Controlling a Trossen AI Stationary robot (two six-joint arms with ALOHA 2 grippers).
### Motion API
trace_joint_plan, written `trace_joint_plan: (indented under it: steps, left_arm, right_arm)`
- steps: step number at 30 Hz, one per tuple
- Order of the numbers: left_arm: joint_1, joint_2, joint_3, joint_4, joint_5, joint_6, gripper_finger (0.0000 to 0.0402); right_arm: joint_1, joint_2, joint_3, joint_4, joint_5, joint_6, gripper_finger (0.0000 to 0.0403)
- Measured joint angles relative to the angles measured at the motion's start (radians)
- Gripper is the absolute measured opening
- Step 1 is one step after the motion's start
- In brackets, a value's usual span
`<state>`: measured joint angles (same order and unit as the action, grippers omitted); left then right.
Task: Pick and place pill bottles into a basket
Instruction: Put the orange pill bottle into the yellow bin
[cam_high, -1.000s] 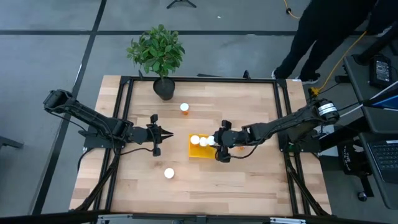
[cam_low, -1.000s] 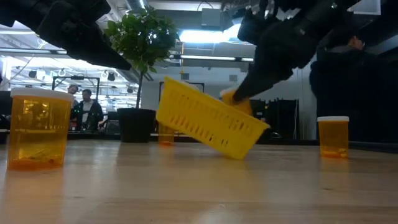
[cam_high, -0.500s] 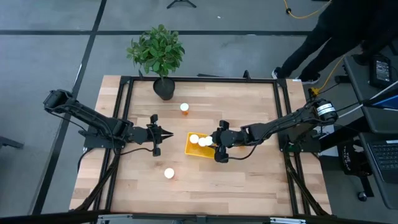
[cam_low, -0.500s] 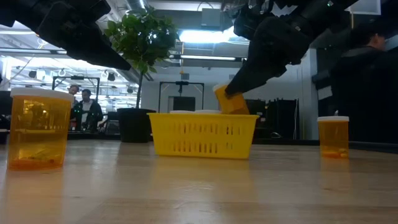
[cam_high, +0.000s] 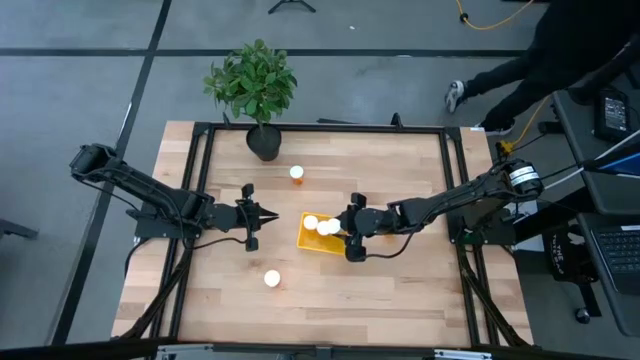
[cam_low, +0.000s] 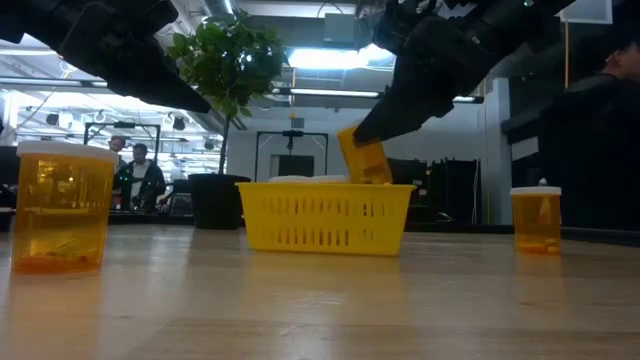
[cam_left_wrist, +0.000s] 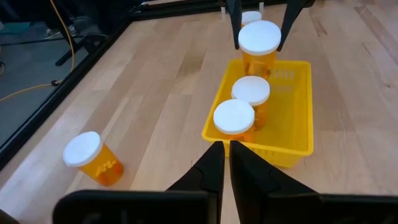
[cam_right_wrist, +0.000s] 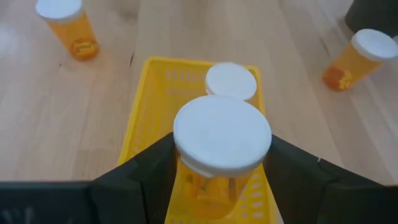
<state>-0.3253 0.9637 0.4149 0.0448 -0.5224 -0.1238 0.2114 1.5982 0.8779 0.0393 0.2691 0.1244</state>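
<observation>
R gripper (cam_high: 348, 232) clamps a pill bottle (cam_right_wrist: 221, 149) over the basket (cam_high: 312, 243), table centre.
It should lower straight, release w/o nudging the two bottles (cam_left_wrist: 242, 106) inside (smooth orange cylinders, flat white caps; slotted yellow walls). L gripper (cam_high: 262, 216), fingers together, waits at basket's 9 o'clock.

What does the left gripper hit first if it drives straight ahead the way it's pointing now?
Most likely the basket: the left gripper, jaws shut, points at its near wall, and two capped pill bottles stand just behind it. Whether its height would clear the wall is unclear.
</observation>
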Motion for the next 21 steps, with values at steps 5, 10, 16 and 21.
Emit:
trace_joint_plan:
  steps: [5, 10, 16, 21]
  left_arm:
    - [0.0, 0.0, 0.0, -0.001, 0.001, -0.013, 0.0024]
    - [0.0, 0.0, 0.0, -0.003, 0.03, -0.013, 0.0021]
    - [0.0, 0.0, 0.0, -0.004, 0.05, -0.013, 0.0021]
    - [0.0, 0.0, 0.0, -0.004, 0.05, -0.013, 0.0024]
  right_arm:
    - [-0.008, 0.008, 0.0, -0.006, 0.0, 0.002, 0.0224]
    - [-0.008, 0.036, 0.0, -0.014, 0.0, 0.002, 0.0224]
    - [-0.008, 0.045, 0.0, -0.023, 0.018, 0.006, 0.0224]
    - [-0.008, 0.045, 0.0, -0.059, 0.052, 0.039, 0.0224]
